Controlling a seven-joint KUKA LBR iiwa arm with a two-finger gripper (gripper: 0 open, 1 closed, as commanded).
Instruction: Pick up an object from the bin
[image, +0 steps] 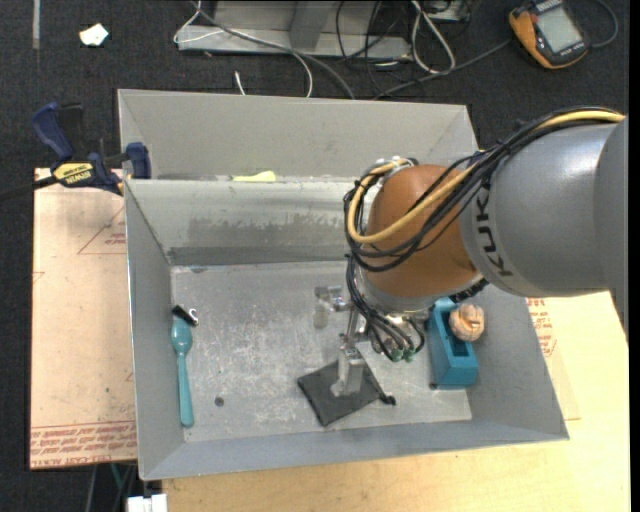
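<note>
Gripper (350, 372) sits low over the flat dark square (332, 397) by the bin's front wall, seemingly lined up to take it, though open or closed, I can't tell.

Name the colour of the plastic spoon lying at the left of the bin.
The spoon is teal blue, clearest in the camera view.

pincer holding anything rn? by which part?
Cannot tell. The pincer is low over the dark flat piece near the bin front; no hold is visible.
</note>
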